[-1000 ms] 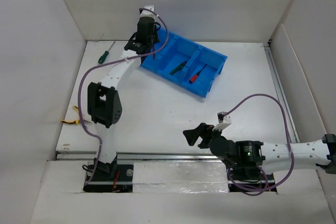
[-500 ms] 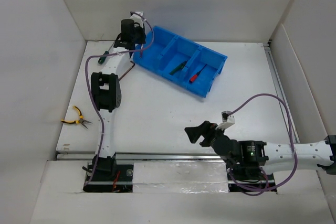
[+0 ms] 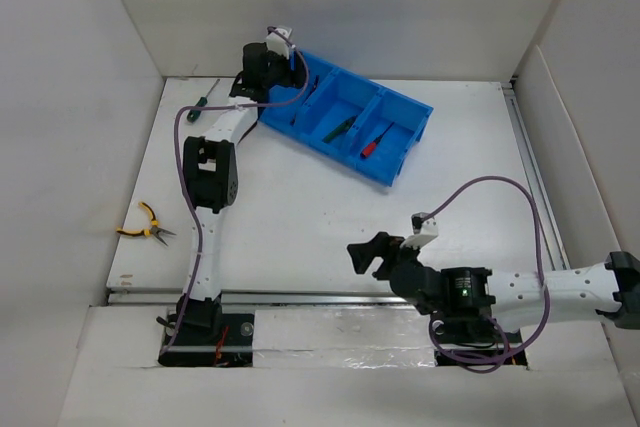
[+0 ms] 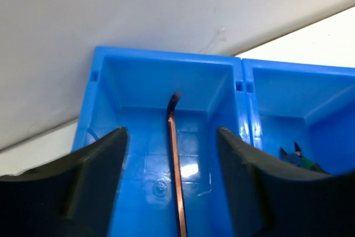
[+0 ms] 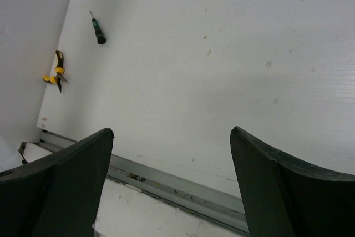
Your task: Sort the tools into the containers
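Left gripper (image 3: 283,69) is hovering over the bin (image 3: 412,133), at its left end compartment. Its fingers are standing apart and pinching nothing. Hex key (image 4: 176,159) is lying free between them on the compartment floor, its bent end pointing toward the far wall; also showing as a dark line in the top view (image 3: 312,86). The wrist is probably sitting low and centred over that compartment so the key lands inside it and not over the divider.

Green pliers (image 3: 340,128) are sitting in the middle compartment and the red screwdriver (image 3: 375,142) in the right one, so the sort is looking like one kind per slot.

Right gripper (image 3: 365,255) is hanging wide open and empty over the near table (image 3: 300,207), well apart from the bin, likely parked out of the way.

Green screwdriver (image 3: 203,100) and yellow pliers (image 3: 145,224) are lying out on the left side of the table, not yet sorted. They are nearer the left arm's side.
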You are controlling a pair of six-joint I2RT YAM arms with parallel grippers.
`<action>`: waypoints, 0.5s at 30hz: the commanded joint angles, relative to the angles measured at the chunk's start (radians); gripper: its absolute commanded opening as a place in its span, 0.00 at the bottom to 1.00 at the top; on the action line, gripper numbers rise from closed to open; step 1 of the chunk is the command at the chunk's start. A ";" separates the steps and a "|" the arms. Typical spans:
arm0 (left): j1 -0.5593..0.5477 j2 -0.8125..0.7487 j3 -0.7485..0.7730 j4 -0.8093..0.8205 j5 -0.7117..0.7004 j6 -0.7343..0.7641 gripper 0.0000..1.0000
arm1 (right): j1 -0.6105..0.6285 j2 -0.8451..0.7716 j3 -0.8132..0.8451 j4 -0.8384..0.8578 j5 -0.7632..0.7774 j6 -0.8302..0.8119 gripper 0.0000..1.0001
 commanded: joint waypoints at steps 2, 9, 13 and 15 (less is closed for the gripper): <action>0.009 -0.006 -0.001 0.092 0.032 -0.011 0.68 | 0.009 -0.037 0.041 0.007 0.073 0.023 0.91; 0.018 -0.177 -0.056 0.029 -0.009 0.018 0.70 | 0.009 -0.082 0.017 0.039 0.033 -0.005 0.90; 0.018 -0.323 -0.166 0.026 -0.177 0.097 0.70 | 0.009 -0.102 0.006 0.068 -0.006 -0.046 0.90; 0.018 -0.403 -0.278 0.060 -0.279 0.124 0.70 | 0.009 -0.114 -0.002 0.088 -0.033 -0.057 0.90</action>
